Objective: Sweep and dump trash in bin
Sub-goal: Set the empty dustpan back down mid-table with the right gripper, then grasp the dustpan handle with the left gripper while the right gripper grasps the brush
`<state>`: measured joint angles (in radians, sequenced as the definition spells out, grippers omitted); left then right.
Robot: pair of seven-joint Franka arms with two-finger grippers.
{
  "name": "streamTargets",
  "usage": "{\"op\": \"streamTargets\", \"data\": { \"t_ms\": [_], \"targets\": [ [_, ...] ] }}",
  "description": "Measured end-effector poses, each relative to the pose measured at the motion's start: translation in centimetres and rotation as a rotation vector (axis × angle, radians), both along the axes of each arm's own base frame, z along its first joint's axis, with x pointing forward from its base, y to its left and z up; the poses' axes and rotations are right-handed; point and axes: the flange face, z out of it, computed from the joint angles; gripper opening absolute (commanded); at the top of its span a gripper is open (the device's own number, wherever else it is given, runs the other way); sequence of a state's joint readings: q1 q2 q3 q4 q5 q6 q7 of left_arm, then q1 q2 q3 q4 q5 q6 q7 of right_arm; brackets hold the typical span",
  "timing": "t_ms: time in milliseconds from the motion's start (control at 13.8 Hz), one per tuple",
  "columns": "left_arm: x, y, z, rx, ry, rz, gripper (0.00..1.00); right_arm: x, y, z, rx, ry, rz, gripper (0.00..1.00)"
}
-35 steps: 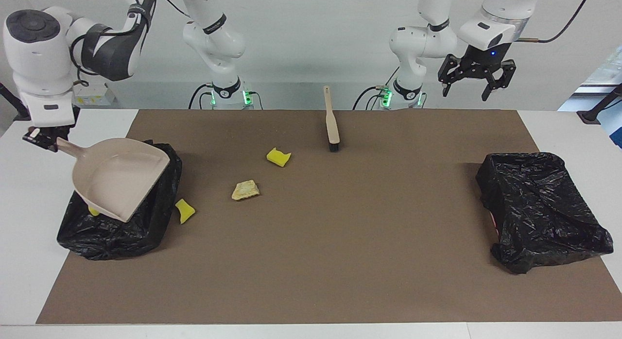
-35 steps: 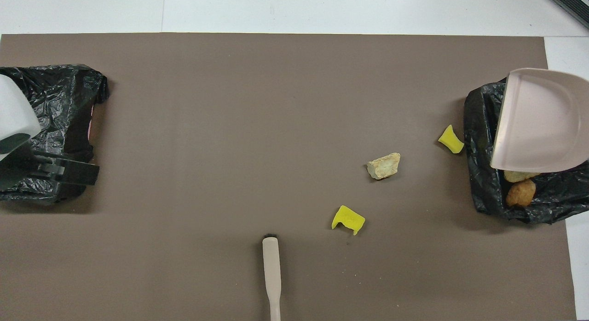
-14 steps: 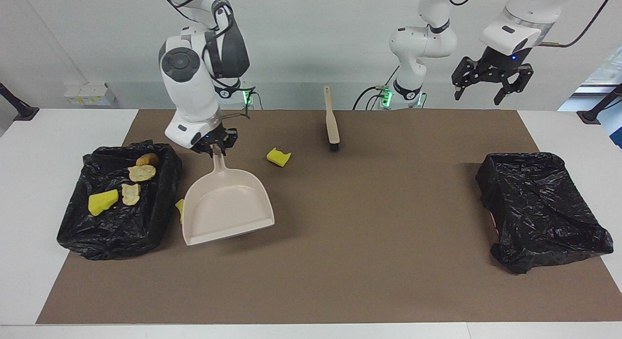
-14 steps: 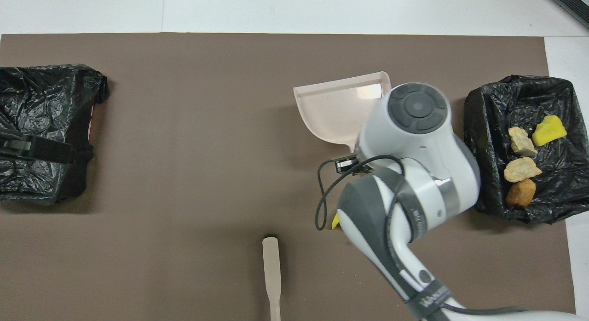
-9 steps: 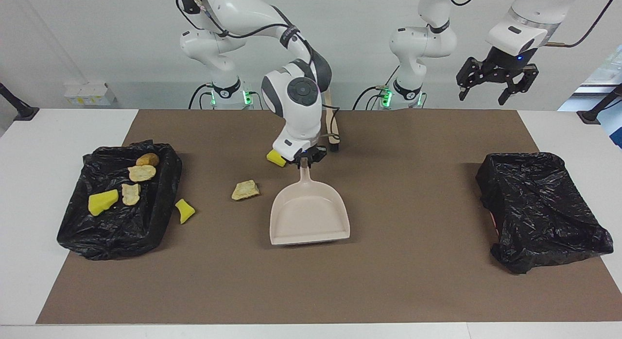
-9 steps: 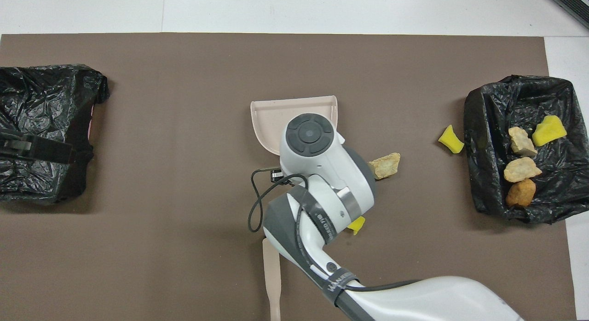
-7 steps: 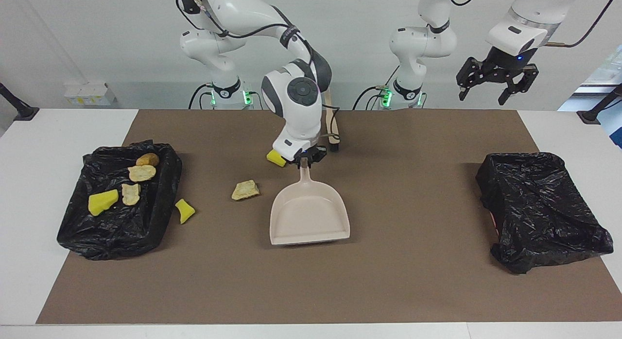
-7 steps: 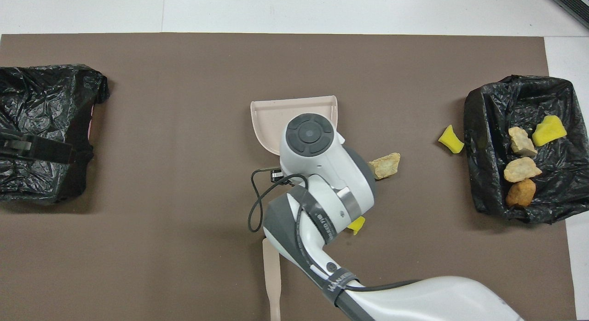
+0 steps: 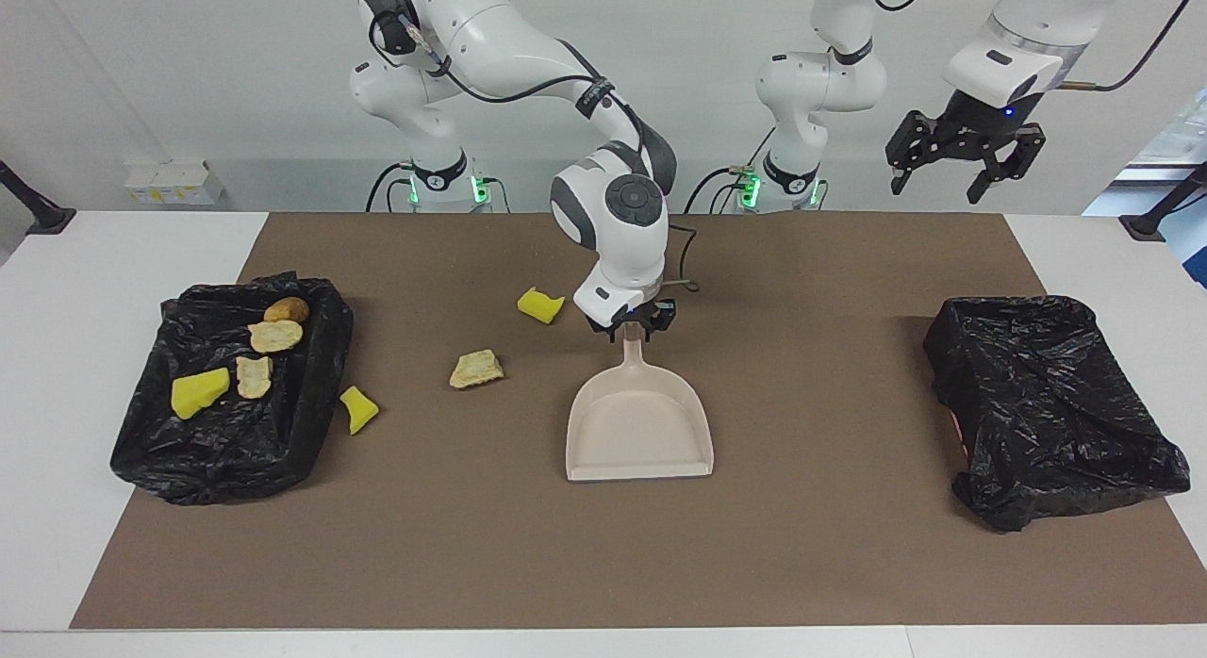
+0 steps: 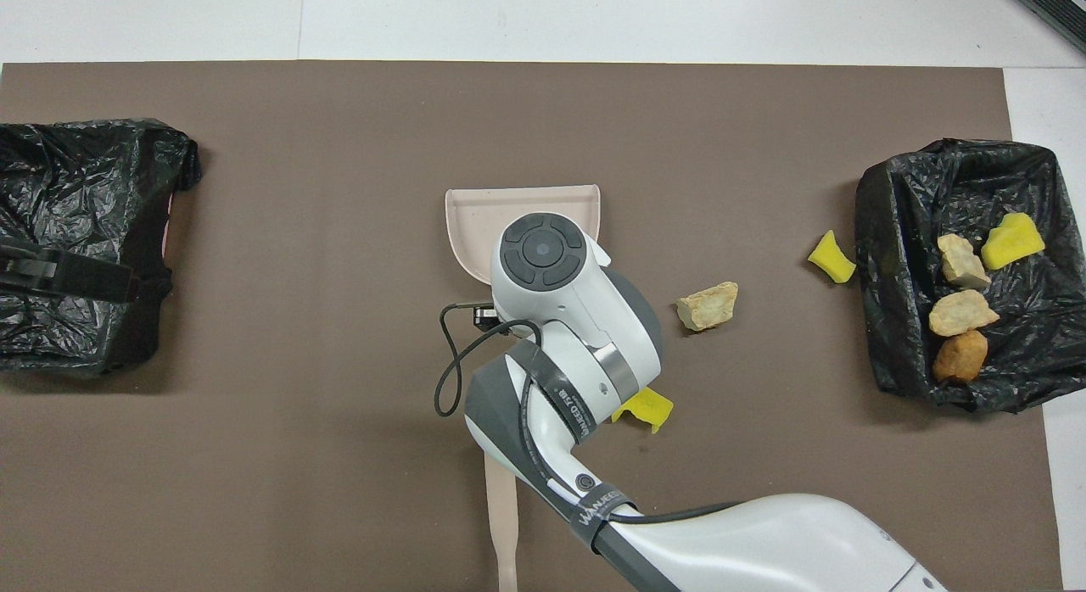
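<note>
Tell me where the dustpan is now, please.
The beige dustpan lies flat at the middle of the brown mat, its handle under the right gripper, beside the tan bread lump.

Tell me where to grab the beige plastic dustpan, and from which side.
Grip the beige plastic dustpan by its narrow straight handle, coming down from above. The pan lies flat on the brown mat with the handle pointing toward the robots, and its broad scoop looks too wide.
</note>
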<state>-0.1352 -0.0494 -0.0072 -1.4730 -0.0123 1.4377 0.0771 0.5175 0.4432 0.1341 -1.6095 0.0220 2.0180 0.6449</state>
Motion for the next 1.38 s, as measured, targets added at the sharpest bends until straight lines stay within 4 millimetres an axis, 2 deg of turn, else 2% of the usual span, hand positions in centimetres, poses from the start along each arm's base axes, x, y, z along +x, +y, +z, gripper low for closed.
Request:
{"op": "streamTargets", "data": {
  "t_ms": [145,290,435,508,725,870,1015,1378],
  "targets": [
    [0.0,-0.5,0.0,-0.001,-0.004,-0.009,1.00,-1.6,0.3,1.2,0.000,0.009,-0.010,1.00],
    [0.0,-1.5,-0.1,-0.003,-0.009,-0.028,1.00,-4.9,1.5,1.7,-0.015,0.019,-0.023,1.00],
    [0.1,-4.1,-0.9,-0.009,-0.019,-0.062,1.00,-8.9,2.9,2.1,-0.034,0.026,-0.012,1.00],
    [0.1,-6.1,-2.0,-0.013,-0.024,-0.068,1.00,-10.9,3.5,2.3,-0.041,0.027,-0.003,1.00],
    [-0.5,-13.8,-6.7,-0.028,-0.043,-0.045,1.00,-17.3,5.3,2.0,-0.023,-0.014,0.003,1.00],
    [-1.1,-18.2,-10.6,-0.038,-0.049,-0.034,1.00,-21.1,5.2,1.1,-0.019,-0.032,0.011,1.00],
    [-1.6,-21.6,-14.7,-0.042,-0.043,-0.020,1.00,-23.6,4.6,0.7,-0.035,-0.030,0.006,1.00],
    [-2.7,-30.4,-24.0,-0.052,-0.029,0.011,1.00,-27.8,3.6,-1.1,-0.085,-0.007,-0.013,0.87]
  ]
}}
